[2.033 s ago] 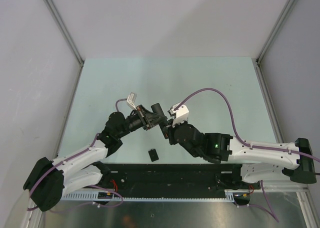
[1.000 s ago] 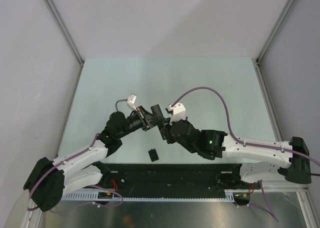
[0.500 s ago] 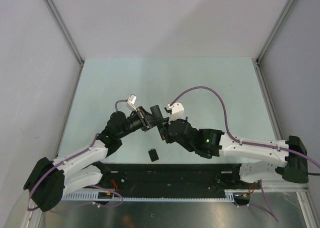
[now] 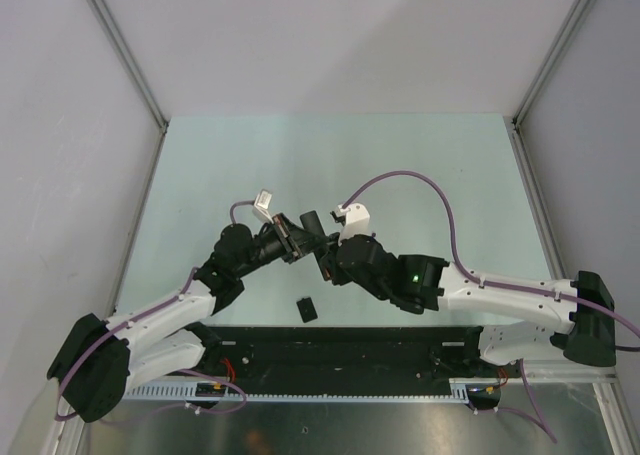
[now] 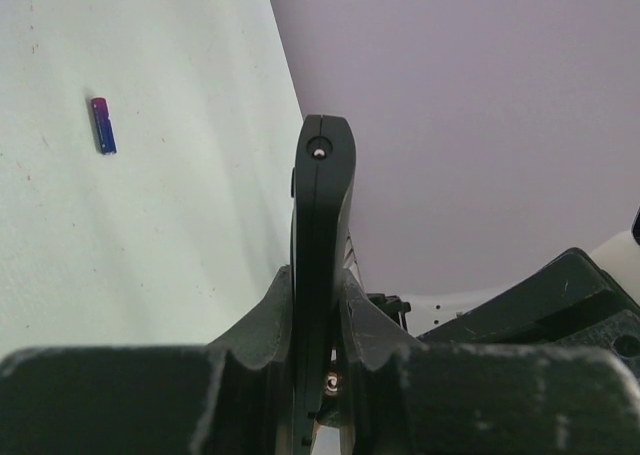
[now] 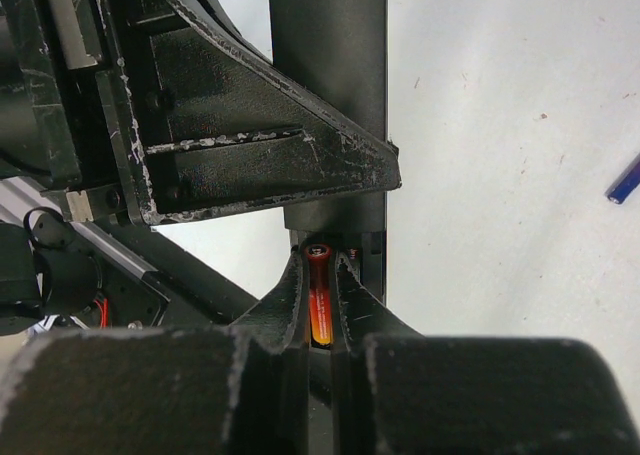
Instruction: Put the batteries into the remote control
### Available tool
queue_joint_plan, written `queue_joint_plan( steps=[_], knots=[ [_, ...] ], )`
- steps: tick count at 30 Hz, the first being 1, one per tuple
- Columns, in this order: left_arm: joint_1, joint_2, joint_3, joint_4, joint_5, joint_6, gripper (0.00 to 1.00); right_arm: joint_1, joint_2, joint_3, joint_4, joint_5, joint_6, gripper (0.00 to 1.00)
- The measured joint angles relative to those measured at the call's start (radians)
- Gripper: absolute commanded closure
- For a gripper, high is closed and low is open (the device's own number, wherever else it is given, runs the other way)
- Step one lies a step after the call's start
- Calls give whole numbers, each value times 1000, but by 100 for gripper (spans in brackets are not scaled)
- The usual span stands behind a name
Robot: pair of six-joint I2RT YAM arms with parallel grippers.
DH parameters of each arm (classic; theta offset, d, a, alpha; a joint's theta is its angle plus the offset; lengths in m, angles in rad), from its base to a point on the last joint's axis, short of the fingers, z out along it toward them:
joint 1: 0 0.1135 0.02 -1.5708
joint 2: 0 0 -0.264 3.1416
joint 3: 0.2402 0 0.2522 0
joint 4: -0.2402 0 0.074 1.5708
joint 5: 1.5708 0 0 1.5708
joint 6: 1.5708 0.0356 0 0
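pale green bench [image 4: 420,165], grey walls. at mid-bench the left claw [image 5: 318,287] clamps the raised remote control [image 5: 322,175]; the right claw [image 6: 318,293] pinches the red-orange battery [image 6: 318,313] at its compartment. seating looks under way: next a straight push, then fetching the loose blue-purple battery [image 5: 103,125].

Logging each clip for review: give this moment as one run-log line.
left gripper: shut on remote control | right gripper: shut on red-orange battery, by remote | blue-purple battery: on table | cover: on table
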Motion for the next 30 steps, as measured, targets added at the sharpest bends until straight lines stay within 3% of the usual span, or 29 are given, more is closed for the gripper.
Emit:
queue_joint_plan(
  steps=[11,30],
  knots=[
    [0,0,-15,44,0,-18,100,-6,-3,16,-22,-14,23,80],
    [-1,0,-21,103,-6,-46,100,-16,-13,32,-48,-40,52,71]
  ],
)
